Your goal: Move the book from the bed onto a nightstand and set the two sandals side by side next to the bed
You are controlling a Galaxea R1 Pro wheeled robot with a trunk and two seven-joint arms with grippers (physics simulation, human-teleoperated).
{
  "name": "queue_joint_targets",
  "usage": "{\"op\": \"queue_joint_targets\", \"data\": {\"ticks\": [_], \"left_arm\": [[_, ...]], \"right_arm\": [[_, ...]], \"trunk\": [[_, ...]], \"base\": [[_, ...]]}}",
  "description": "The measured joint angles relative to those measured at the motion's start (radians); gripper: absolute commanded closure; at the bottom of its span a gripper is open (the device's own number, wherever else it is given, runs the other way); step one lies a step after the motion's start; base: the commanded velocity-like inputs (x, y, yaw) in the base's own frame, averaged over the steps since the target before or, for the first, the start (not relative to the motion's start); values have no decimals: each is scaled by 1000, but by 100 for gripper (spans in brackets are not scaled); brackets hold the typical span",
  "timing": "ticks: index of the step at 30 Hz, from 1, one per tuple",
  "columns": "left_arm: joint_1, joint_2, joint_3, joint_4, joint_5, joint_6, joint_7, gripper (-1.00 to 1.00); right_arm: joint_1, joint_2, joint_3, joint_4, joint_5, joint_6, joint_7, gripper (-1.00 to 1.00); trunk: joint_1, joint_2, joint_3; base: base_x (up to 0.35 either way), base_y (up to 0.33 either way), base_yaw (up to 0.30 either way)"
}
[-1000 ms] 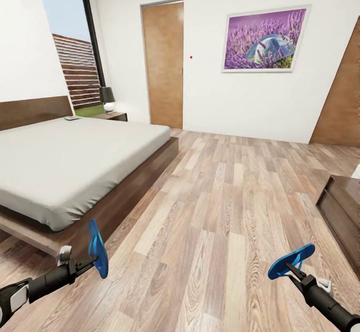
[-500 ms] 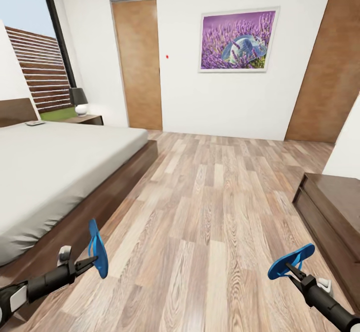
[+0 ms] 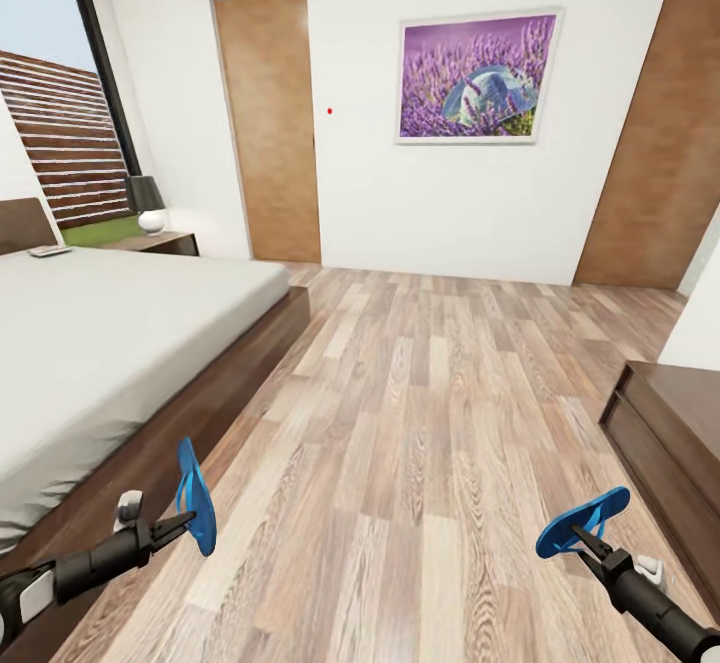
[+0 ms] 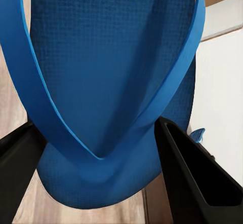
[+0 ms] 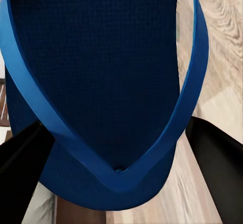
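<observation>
White-walled bedroom with plank floor (image 3: 420, 423). Large bed (image 3: 120, 343) along the left of the head view, grey mattress on a dark frame. Two wooden doors: one (image 3: 268, 123) straight ahead, another (image 3: 655, 143) at the right. Tall window (image 3: 55, 93) at far left, showing a slatted fence. Lavender picture (image 3: 478, 76) on the far wall between the doors. Dark low cabinet (image 3: 675, 443) at the right edge. Nightstand (image 3: 160, 241) past the bed's far corner, bearing a small lamp (image 3: 147, 203). Small flat thing, probably the book (image 3: 48, 251), on the mattress near the headboard; too small to make out the cover.

Left gripper (image 3: 180, 523) low at the left, clamped on the left sandal (image 3: 195, 495), held on edge above the floor just beside the bed frame. Right gripper (image 3: 583, 541) low at the right, closed on the right sandal (image 3: 582, 521), held tilted up on its edge, near the cabinet. In each wrist view, black fingers either side of a blue sole with the thong strap across it: left sandal (image 4: 111, 82), right sandal (image 5: 101, 82).
</observation>
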Motion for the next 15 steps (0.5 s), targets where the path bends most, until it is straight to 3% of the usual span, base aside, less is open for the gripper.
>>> {"op": "queue_joint_targets", "data": {"ticks": [7, 15], "left_arm": [[0, 0, 0, 0, 0, 0, 0, 100], [0, 0, 0, 0, 0, -1, 24, 100]], "right_arm": [[0, 0, 1, 0, 0, 0, 5, 100], [0, 0, 1, 0, 0, -1, 2, 100]], "trunk": [[0, 0, 0], [0, 0, 0]], "base": [[342, 0, -14], [342, 0, -142]]}}
